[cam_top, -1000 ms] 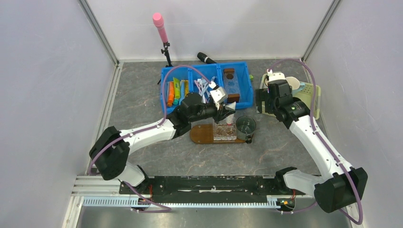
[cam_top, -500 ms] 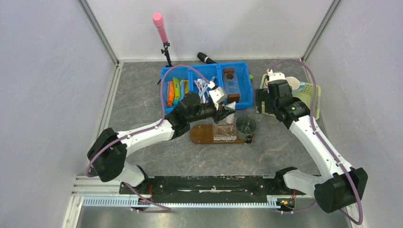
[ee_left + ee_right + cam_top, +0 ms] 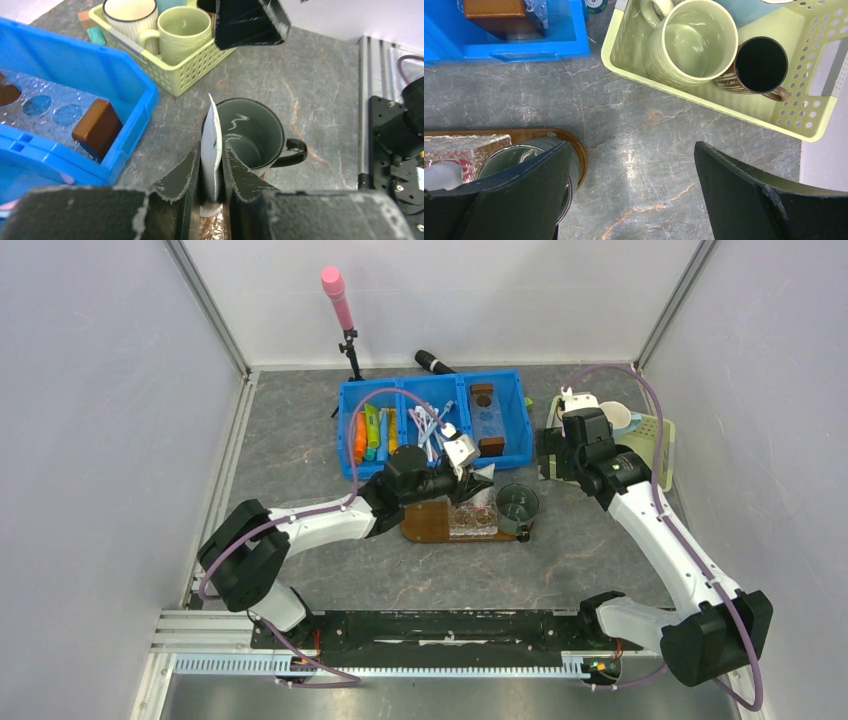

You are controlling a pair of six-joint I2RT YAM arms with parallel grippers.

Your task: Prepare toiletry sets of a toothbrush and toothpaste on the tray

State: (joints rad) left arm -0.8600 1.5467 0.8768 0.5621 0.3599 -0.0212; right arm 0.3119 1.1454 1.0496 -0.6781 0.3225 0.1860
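Observation:
My left gripper [image 3: 478, 480] is shut on a white toothpaste tube [image 3: 212, 150], held upright with its flat end pointing up. It hovers over the clear box [image 3: 472, 519] on the dark wooden tray [image 3: 425, 524], beside the dark mug [image 3: 251, 132]. A bright green tube [image 3: 372, 428] lies in the blue bin's left compartment. Light blue toothbrushes [image 3: 430, 425] lie bunched in the middle compartment. My right gripper [image 3: 634, 200] is open and empty above the bare table, just right of the tray's end [image 3: 576, 147].
The blue bin [image 3: 515, 410] stands behind the tray with orange and yellow tubes and brown blocks. A pale green basket [image 3: 724, 107] holds mugs at the right. A pink-topped stand [image 3: 338, 300] and a black microphone [image 3: 433, 362] sit at the back.
My left gripper has moved a little nearer and lower over the tray's clear box, still holding the white tube. The right arm has barely moved.

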